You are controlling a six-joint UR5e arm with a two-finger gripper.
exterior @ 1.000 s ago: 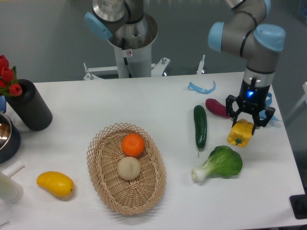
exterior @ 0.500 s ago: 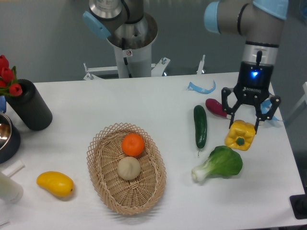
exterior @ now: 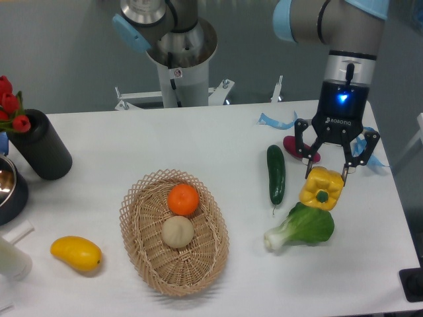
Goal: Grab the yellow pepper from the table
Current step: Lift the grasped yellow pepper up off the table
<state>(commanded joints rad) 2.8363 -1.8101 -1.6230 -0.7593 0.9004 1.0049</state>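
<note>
The yellow pepper, glossy and lobed with a green stem stub, hangs between my gripper's fingers above the right side of the white table. My gripper points down at a slant and is shut on the pepper's top, holding it clear of the tabletop. The pepper is just above the upper edge of a leafy green vegetable.
A bok choy lies under the pepper, a cucumber to its left, a purple eggplant behind. A wicker basket holds an orange and a beige ball. A mango and black vase are at the left.
The gripper has closed on the yellow pepper and lifted it off the table, moving slightly left and up. Nothing else has moved.
</note>
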